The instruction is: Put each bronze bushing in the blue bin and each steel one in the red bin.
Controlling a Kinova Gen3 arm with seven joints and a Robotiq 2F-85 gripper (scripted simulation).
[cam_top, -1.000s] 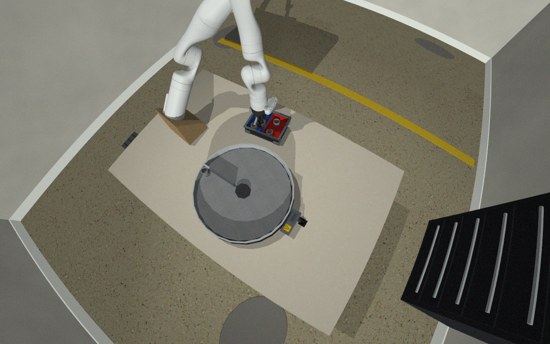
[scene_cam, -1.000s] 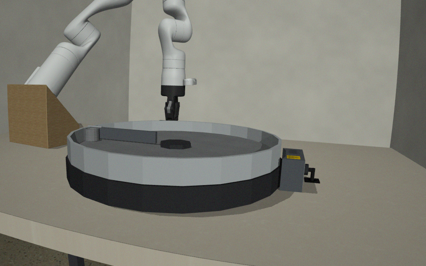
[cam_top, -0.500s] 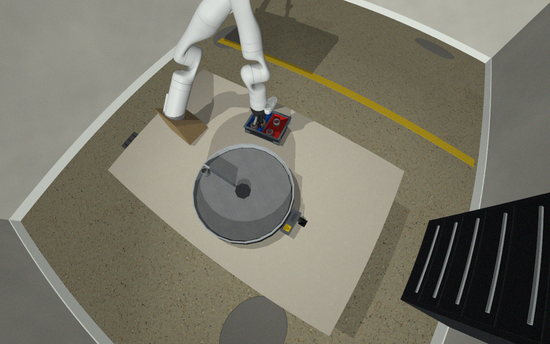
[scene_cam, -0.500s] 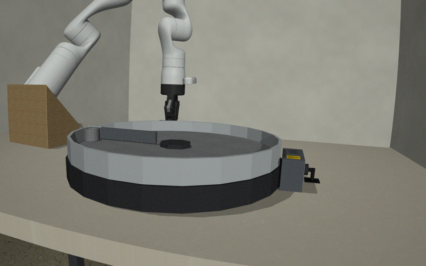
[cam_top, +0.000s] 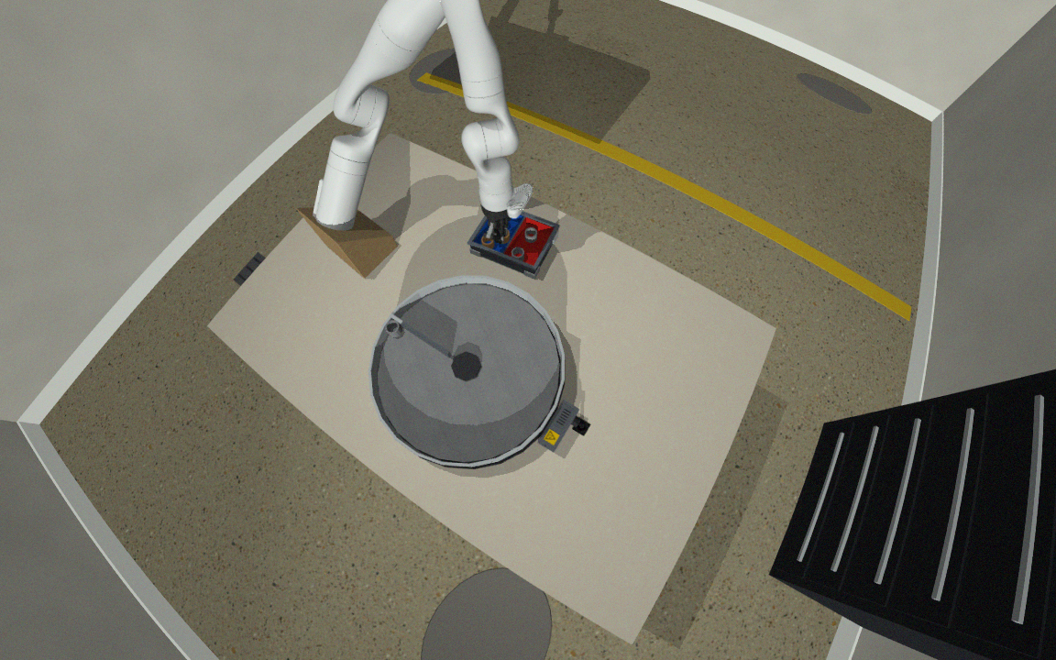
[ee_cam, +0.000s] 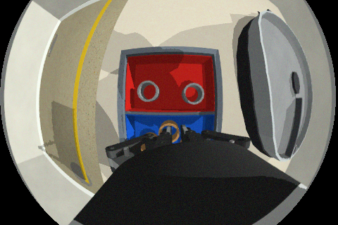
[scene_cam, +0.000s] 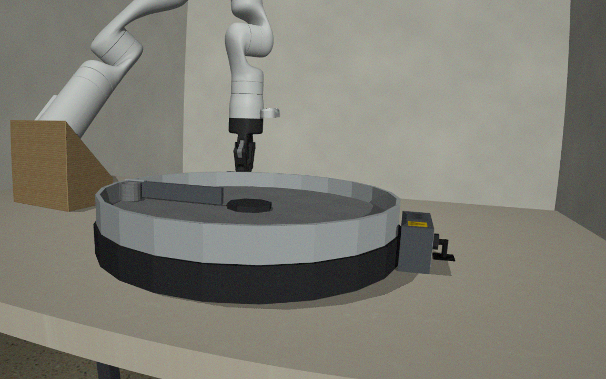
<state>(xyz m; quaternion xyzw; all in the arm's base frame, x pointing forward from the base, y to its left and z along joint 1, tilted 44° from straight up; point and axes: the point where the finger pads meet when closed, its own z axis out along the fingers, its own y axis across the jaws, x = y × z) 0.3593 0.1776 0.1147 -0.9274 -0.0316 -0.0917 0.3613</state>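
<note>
My gripper (cam_top: 496, 236) (scene_cam: 243, 170) (ee_cam: 176, 131) points down over the blue bin (ee_cam: 197, 121), its fingers a narrow gap apart with nothing seen held. A bronze bushing (ee_cam: 169, 122) lies in that bin below the fingers, partly covered by one of them. A second bronze bushing is mostly hidden behind the gripper. Two steel bushings, one on the left (ee_cam: 139, 91) and one on the right (ee_cam: 203, 93), stand in the red bin (ee_cam: 169, 74). Another steel bushing (cam_top: 394, 331) (scene_cam: 131, 192) stands on the turntable (cam_top: 507, 345) (scene_cam: 295, 211), near its rim.
A grey bar (scene_cam: 182, 193) reaches from the turntable's hub (cam_top: 466, 366) (scene_cam: 249, 205) to the steel bushing by the raised rim. A grey box (cam_top: 558, 424) (scene_cam: 415, 245) stands against the turntable's side. The arm's wooden base (cam_top: 359, 242) (scene_cam: 41, 165) stands left of the bins.
</note>
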